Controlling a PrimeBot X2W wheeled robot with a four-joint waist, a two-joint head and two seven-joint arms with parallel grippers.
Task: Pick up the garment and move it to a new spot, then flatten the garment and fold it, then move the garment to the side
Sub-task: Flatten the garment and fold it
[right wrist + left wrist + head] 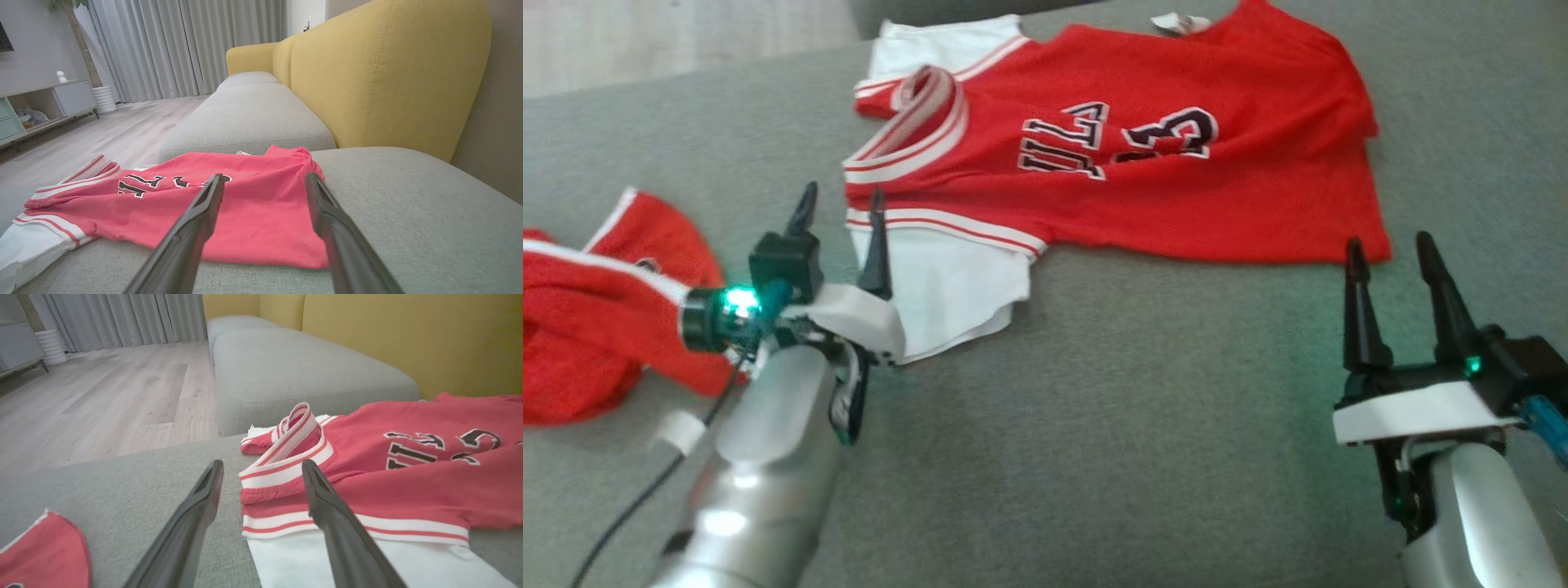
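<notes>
Your jersey (1143,163) lies crosswise ahead. You've got the left gripper (842,196) at its striped sleeve end, the right gripper (1388,242) by the hem, both open, empty.

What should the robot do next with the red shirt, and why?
Probably lower the left end effector onto the striped edge of the jersey and pinch it. It is open and empty, the jersey lies rumpled with its collar sticking up, and that edge sits just ahead of its fingers.
</notes>
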